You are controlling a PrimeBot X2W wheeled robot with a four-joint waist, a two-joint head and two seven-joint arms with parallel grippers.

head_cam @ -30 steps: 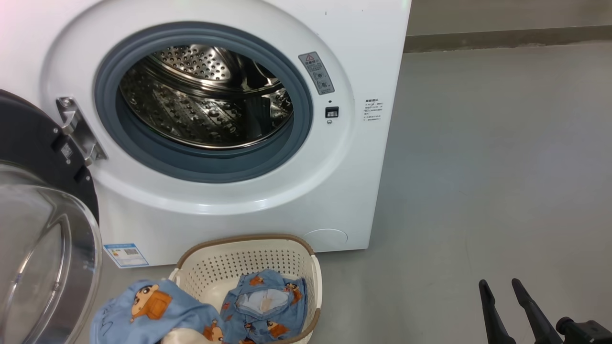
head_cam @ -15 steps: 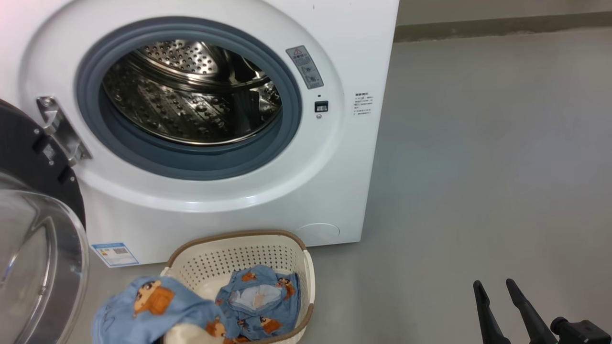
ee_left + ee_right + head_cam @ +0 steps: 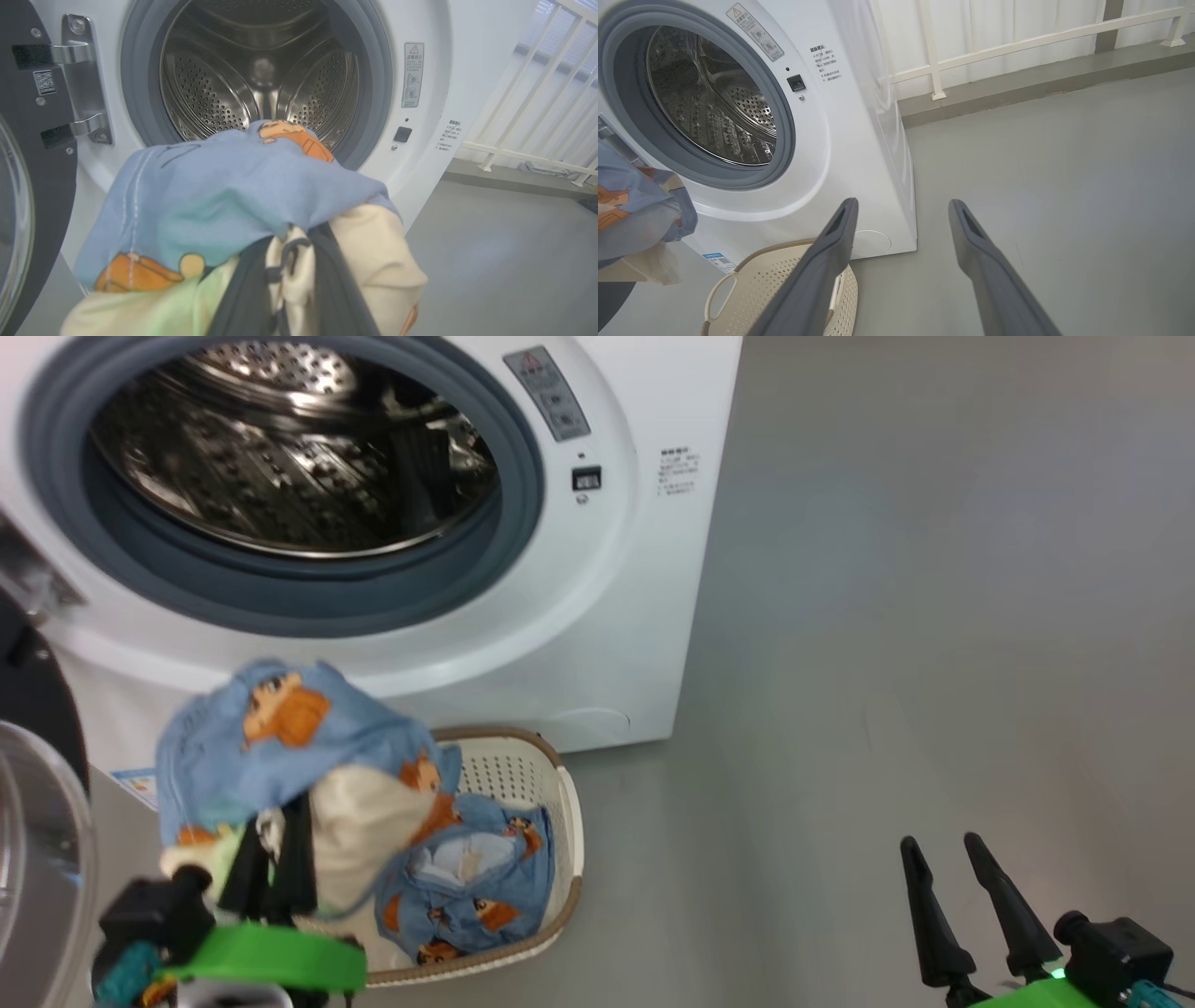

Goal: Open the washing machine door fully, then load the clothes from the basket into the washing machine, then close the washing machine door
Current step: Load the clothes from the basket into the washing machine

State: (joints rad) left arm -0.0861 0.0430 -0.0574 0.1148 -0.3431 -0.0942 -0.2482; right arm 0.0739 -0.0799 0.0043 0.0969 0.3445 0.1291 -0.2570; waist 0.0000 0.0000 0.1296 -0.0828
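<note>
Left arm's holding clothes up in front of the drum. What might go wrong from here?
The blue garment looks merely draped over the left jaws and the cream garment, so it may slide off short of the drum. Hanging cloth could snag on the grey seal and be left across the opening. Another blue piece lies in the basket; closing the door now would leave it behind.

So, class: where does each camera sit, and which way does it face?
Head view: on the head, looking down at the big white front-loading washing machine and cream perforated plastic basket; left gripper, right gripper show.
Left wrist view: on that wrist, facing the perforated steel drum; its dark fingers clamp soft blue-and-cream clothes.
Right wrist view: on that wrist, facing machine and basket; its fingers stand apart.
All three share the drum.
</note>
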